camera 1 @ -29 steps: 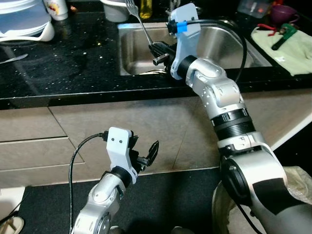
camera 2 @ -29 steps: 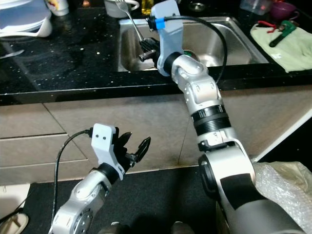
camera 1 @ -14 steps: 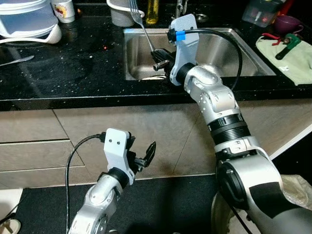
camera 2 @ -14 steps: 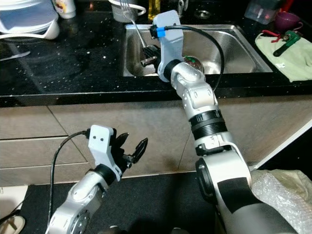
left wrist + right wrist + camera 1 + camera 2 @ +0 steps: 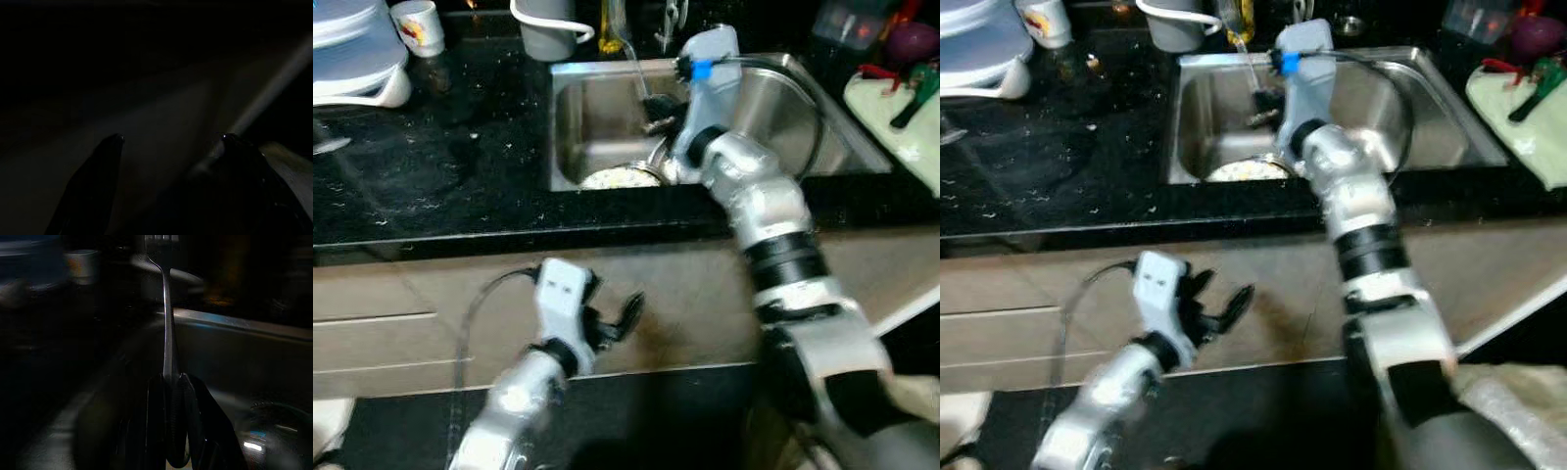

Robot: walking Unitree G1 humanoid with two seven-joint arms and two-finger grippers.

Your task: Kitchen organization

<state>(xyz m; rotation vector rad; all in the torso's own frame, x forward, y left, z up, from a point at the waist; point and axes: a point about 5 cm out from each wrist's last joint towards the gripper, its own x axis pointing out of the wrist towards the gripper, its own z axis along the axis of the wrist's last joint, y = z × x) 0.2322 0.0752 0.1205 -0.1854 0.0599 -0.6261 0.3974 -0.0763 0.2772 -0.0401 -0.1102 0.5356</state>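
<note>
We reach our right gripper (image 5: 171,431) out over the steel sink (image 5: 597,103), its two black fingers pinched flat against the handle of a fork (image 5: 166,328). The fork stands nearly upright from the grip with its tines pointing away from the wrist, toward the back of the counter. We judge that it is carried this way so the tines can be dropped into a holder; the grey container (image 5: 546,24) standing at the sink's back corner looks a likely place for it, though we cannot be sure. Holding it low on the handle leaves most of the fork's length free for that.

Our left gripper (image 5: 612,323) hangs low in front of the cabinet fronts (image 5: 401,294), below the black countertop (image 5: 431,166). Its fingers are spread apart with nothing between them, and it seems idle while the other arm works.

Much is hard to read. Both eye views are smeared by motion, so the fork shows there as a thin streak. Something pale and speckled lies in the sink bottom (image 5: 619,178), perhaps a plate, but our right arm covers part of it. The tips of the tines are cut off in the right wrist view. The left wrist view is almost black beyond the finger outlines.
</note>
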